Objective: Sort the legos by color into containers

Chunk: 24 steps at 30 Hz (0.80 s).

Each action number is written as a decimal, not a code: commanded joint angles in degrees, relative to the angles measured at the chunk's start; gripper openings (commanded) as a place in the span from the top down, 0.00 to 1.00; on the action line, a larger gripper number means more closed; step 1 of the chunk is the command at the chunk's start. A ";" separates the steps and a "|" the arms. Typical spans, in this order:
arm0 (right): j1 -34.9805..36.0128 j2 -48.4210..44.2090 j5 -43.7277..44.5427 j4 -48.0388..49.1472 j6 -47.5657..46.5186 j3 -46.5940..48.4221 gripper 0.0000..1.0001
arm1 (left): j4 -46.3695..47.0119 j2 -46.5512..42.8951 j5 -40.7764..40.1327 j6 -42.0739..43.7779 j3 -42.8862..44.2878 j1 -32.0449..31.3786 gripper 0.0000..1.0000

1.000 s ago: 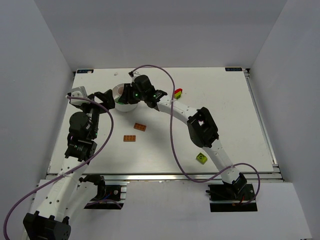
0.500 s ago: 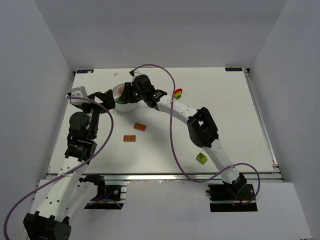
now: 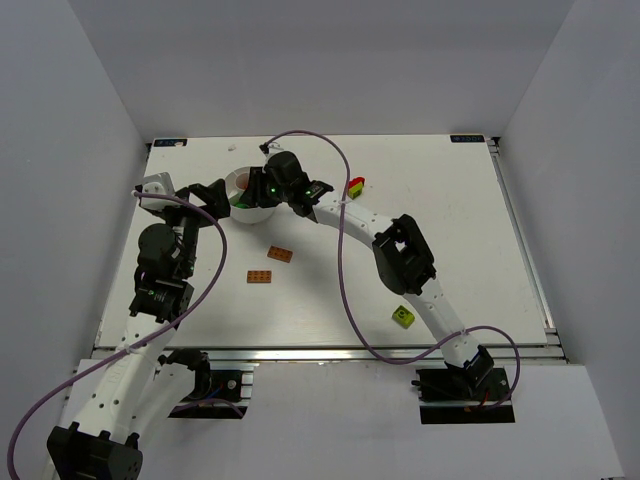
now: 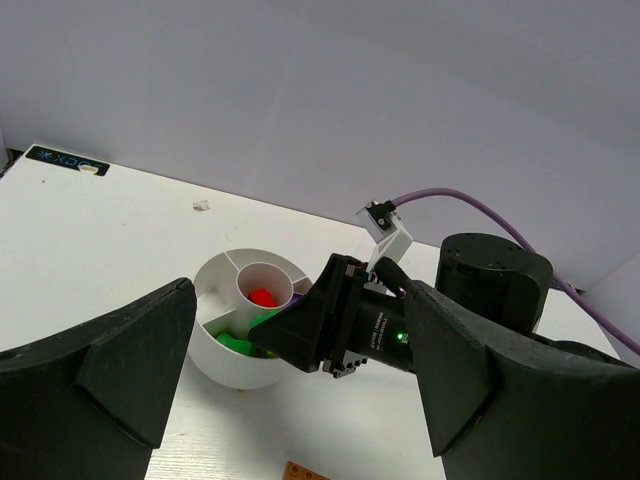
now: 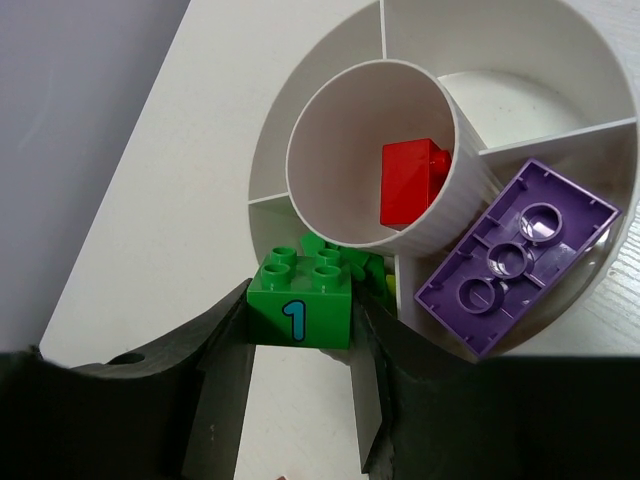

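Green cube [image 5: 300, 303]: clamped in right gripper [image 5: 300, 322], over dish [image 5: 266, 152] edge
Left gripper [image 4: 298, 295]: spread wide, empty, near dish

From above, the right gripper [image 3: 252, 193] covers most of the white dish [image 3: 246, 213], so its compartments and their contents cannot be made out; the red-yellow-green piece [image 3: 355, 186] is too small to read in detail; through the right wrist camera the dish [image 5: 270, 140] runs off the top and right edges, and its near side is lost behind the dark fingers [image 5: 225, 380]; so is one corner of the purple plate [image 5: 515, 255]; the green cube [image 5: 300, 300] hides most of the green bits [image 5: 322, 246] behind it; from the left wrist, only a sliver of an orange plate [image 4: 305, 472] shows at the bottom edge.
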 commanded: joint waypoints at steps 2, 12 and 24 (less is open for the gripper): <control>-0.09 0.28 0.72 0.72 -0.67 2.29 0.49 | 0.52 -0.40 0.75 -0.39 -0.31 0.27 0.06; -0.09 -0.52 0.55 0.81 -1.29 1.77 0.40 | 0.52 -0.58 0.75 -0.39 -0.22 0.27 0.06; -0.97 -9.03 0.37 -0.86 -4.54 -1.48 0.40 | 0.70 -0.84 0.23 -0.22 -0.31 0.27 0.06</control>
